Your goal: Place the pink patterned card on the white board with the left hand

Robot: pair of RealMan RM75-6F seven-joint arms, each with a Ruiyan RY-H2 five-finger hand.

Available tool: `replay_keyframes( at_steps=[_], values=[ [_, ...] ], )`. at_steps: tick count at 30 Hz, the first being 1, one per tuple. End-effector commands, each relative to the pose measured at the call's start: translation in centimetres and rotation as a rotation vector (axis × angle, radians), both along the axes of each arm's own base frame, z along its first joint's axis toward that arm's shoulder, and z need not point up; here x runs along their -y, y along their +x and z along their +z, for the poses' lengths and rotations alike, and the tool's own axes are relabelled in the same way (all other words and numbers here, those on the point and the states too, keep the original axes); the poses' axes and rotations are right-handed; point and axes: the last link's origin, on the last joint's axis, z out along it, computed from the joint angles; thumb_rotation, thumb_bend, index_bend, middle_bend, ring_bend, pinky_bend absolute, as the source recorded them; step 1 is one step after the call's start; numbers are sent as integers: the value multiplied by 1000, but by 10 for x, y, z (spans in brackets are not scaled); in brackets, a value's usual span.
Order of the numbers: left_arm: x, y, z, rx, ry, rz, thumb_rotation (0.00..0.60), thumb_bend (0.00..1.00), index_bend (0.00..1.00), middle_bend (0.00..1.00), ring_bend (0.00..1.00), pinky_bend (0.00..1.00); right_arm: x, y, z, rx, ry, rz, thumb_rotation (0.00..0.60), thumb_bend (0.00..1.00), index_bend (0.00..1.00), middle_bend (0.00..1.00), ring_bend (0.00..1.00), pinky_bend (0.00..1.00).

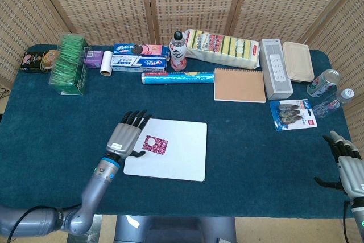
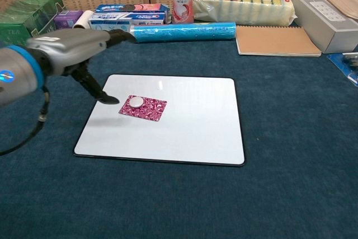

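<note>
On the left part of the white board (image 2: 184,121) lies the pink patterned card (image 2: 144,108), flat, with a small white disc (image 2: 136,102) resting on its left end, likely a magnet pinning it down. Card and disc look free of any grip: the left hand (image 1: 125,139) sits over the board's left edge with its fingers (image 1: 135,119) spread and extended, holding nothing, and in the chest view the thumb tip ends just beside the card without clearly touching it.

Judged from this, the placing itself looks done, and the step in hand is the release and retreat. Doing it well means lifting up and away toward the left, off the board, keeping the thumb from dragging across the card's edge or nudging the disc, since a thin card slides easily on a smooth board.

At the far right edge of the surface (image 1: 239,140) the right hand (image 1: 346,164) rests well apart from the work, fingers loosely apart and empty; it has no part here.
</note>
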Motion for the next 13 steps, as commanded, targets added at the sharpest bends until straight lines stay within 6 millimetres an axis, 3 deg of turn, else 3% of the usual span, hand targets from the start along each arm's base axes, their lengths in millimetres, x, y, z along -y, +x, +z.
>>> replay_keyframes(
  at_steps=[1,3,4,5,8,13],
  values=[
    [22,-35,45,0,89,6,600,87,0,0,0,49,0,0,0,1,-3,0,600,0,29,0,0,0],
    [35,-55,71,14,148,-4,600,85,0,0,0,49,0,1,-1,-1,-7,2,600,0,29,0,0,0],
    [58,-88,101,76,222,60,600,85,0,0,0,49,-1,3,-2,-22,-29,14,600,0,29,0,0,0],
    [70,-99,109,107,222,57,600,85,0,0,0,49,-2,4,-2,-47,-50,17,600,0,29,0,0,0],
    [93,-126,123,125,234,66,600,86,0,0,0,49,-5,7,-4,-115,-102,29,600,0,29,0,0,0],
    [120,-148,134,125,270,110,600,96,0,0,0,49,-11,15,-7,-174,-177,58,600,1,29,0,0,0]
  ],
)
